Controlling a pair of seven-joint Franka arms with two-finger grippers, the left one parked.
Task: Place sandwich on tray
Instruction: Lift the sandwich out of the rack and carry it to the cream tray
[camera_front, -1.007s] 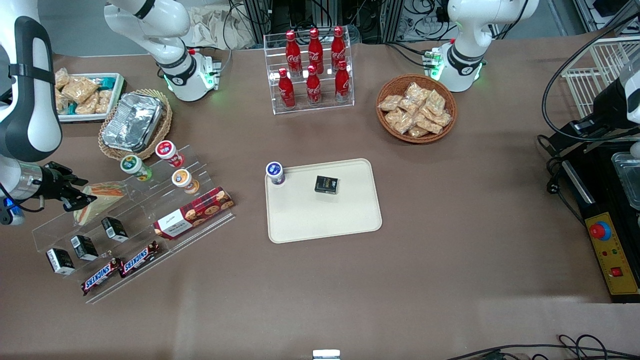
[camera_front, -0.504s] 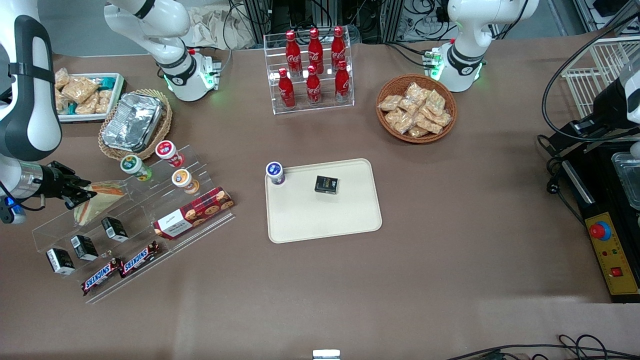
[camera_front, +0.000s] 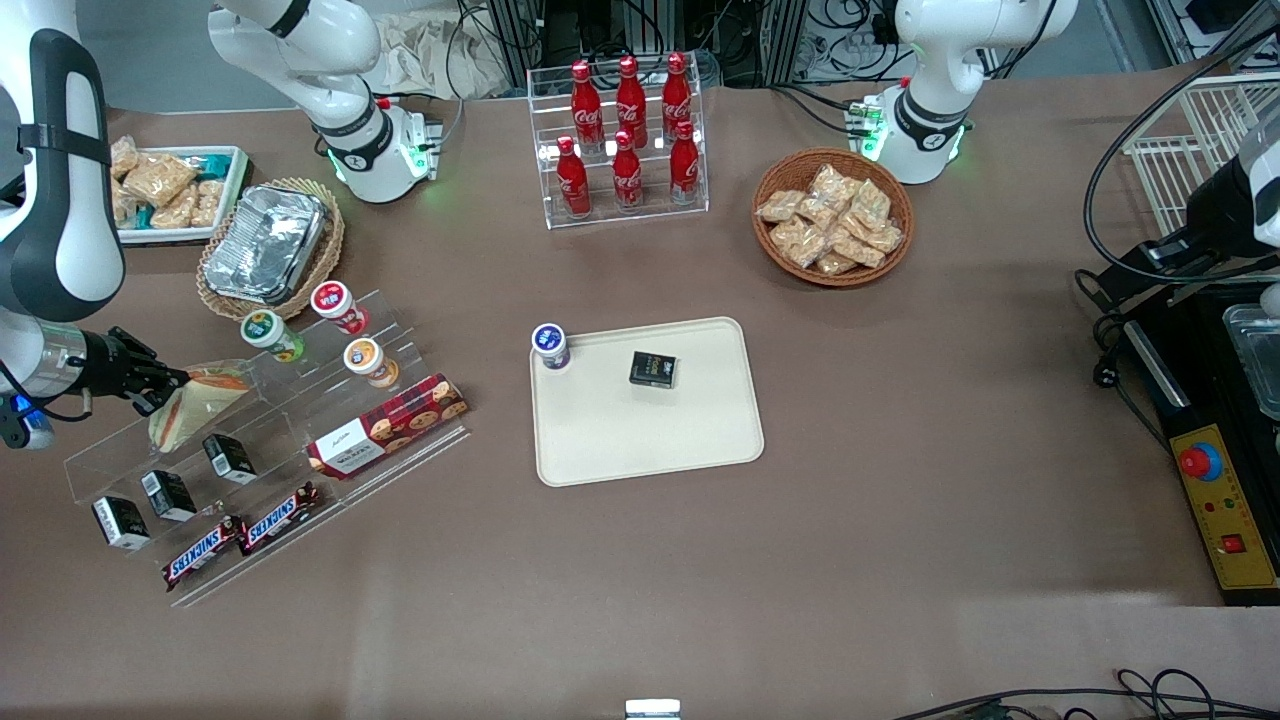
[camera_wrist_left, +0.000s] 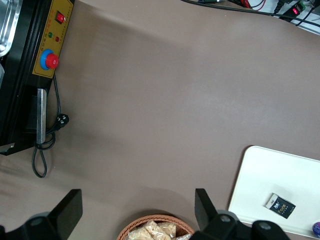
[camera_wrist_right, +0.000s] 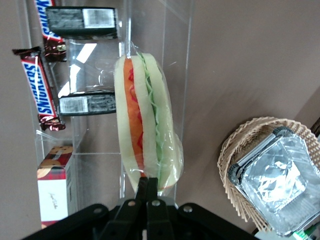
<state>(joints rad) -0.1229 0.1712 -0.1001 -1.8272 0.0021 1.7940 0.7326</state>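
Note:
The sandwich (camera_front: 200, 396) is a plastic-wrapped wedge of white bread with orange and green layers. It lies on the upper step of a clear acrylic stand (camera_front: 290, 420) at the working arm's end of the table. My right gripper (camera_front: 168, 386) is at the sandwich's end, with its fingers closed together on the wrapped tip. In the right wrist view the sandwich (camera_wrist_right: 146, 125) stretches away from the gripper (camera_wrist_right: 148, 184). The cream tray (camera_front: 640, 445) lies mid-table, well away toward the parked arm, and also shows in the left wrist view (camera_wrist_left: 280, 170).
The tray holds a blue-lidded cup (camera_front: 550, 346) and a small black box (camera_front: 653, 369). The stand holds cups, black boxes, a cookie box (camera_front: 388, 424) and Snickers bars (camera_front: 240, 535). A foil container in a wicker basket (camera_front: 268, 245) sits farther back, beside a white snack bin (camera_front: 165, 190).
The gripper's fingers were spread beside the sandwich's end a second ago. They have since closed together on its tip. The sandwich has hardly moved.

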